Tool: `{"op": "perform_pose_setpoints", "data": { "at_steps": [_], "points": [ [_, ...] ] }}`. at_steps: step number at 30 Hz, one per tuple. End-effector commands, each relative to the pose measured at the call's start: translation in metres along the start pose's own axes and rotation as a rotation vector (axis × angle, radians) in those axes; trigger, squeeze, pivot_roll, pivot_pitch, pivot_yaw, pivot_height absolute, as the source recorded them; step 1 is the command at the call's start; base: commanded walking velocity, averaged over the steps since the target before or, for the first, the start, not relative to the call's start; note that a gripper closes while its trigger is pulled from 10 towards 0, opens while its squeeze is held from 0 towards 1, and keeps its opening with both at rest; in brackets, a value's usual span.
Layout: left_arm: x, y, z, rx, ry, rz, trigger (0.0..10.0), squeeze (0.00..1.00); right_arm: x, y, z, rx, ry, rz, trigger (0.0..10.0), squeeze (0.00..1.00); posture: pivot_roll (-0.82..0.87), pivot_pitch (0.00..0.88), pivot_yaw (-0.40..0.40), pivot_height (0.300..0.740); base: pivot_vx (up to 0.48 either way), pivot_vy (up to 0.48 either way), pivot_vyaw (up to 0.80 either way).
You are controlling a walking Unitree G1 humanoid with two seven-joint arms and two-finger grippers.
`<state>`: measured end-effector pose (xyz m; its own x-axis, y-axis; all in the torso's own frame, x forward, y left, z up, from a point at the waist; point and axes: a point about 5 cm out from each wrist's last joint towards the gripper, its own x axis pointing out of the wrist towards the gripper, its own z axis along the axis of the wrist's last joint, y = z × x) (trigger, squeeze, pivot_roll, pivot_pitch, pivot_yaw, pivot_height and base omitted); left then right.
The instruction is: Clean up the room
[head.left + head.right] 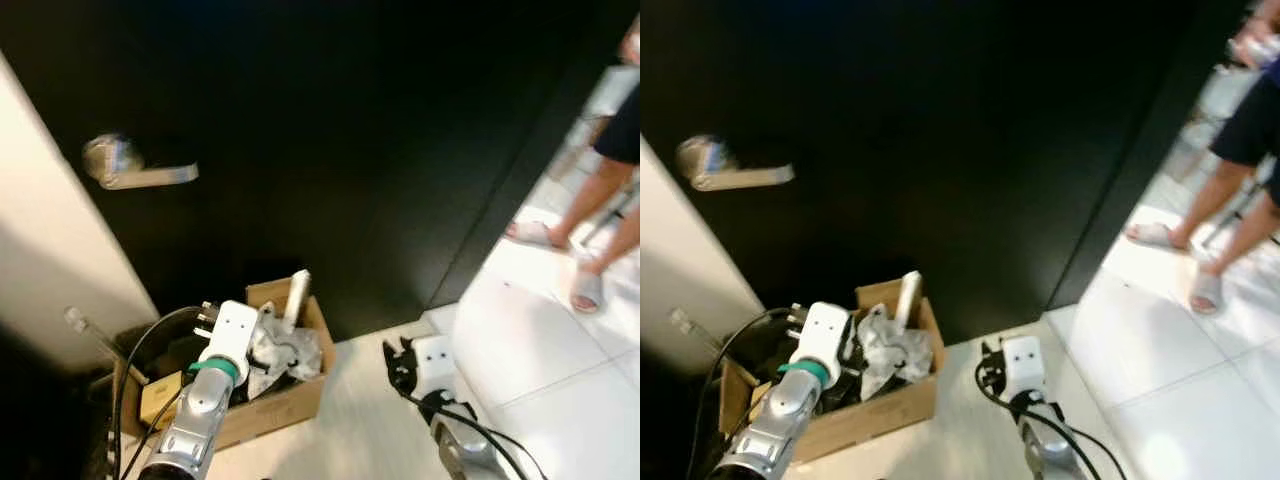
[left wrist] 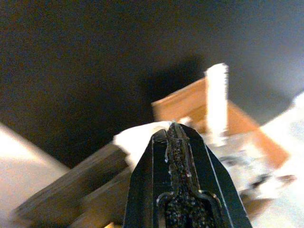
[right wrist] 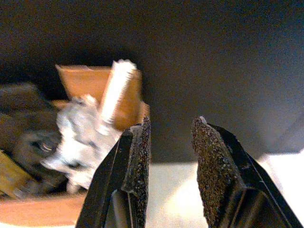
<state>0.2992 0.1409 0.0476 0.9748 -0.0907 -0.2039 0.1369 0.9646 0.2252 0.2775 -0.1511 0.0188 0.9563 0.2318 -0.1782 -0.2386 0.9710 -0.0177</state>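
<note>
Below, cardboard box [image 1: 290, 400], crumpled paper [image 1: 285, 352], white tube [image 1: 298, 293]

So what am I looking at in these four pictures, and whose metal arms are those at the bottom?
They belong to a walking house robot tidying a room. The two upper pictures come from cameras in its head, looking down past its silver arms. The two lower ones come from a camera on each wrist, looking along that hand's two black fingers.

On the pale floor, against a black door with a silver handle, stands a cardboard box stuffed with crumpled paper and a white tube.

The left hand is over the box with its fingers pressed together; something white shows between them. The right hand is open and empty, over the floor beside the box. At the right, a person's legs in sandals stand on white tiles.
</note>
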Motion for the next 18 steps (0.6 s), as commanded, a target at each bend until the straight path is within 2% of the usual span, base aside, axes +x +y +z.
{"op": "perform_pose_setpoints", "data": {
  "at_steps": [1, 8, 10, 18],
  "points": [
    [-0.0028, -0.0031, -0.0068, 0.001, 0.027, -0.005, 10.0, 0.00, -0.0052, -0.0002, -0.0096, 0.003, 0.042, -0.001, 10.0, 0.00, -0.04, 0.032, 0.039, 0.740, 0.000, 0.000, 0.80],
    [-0.0022, -0.0027, -0.0050, 0.009, 0.015, -0.005, 10.0, 0.00, -0.0047, 0.0002, -0.0082, 0.012, 0.031, -0.001, 10.0, 0.00, -0.04, 0.032, 0.040, 0.740, 0.000, 0.000, 0.80],
    [-0.0019, -0.0025, -0.0045, 0.011, 0.010, -0.006, 10.0, 0.00, -0.0043, 0.0001, -0.0065, 0.036, 0.015, -0.010, 10.0, 0.00, -0.04, 0.032, 0.040, 0.740, 0.480, 0.000, 0.00],
    [-0.0011, -0.0030, -0.0032, 0.013, 0.007, -0.007, 10.0, 0.00, -0.0046, -0.0007, -0.0060, 0.037, 0.012, -0.009, 10.0, 0.00, -0.04, 0.031, 0.041, 0.740, 0.480, 0.000, 0.00]
  ]
}}
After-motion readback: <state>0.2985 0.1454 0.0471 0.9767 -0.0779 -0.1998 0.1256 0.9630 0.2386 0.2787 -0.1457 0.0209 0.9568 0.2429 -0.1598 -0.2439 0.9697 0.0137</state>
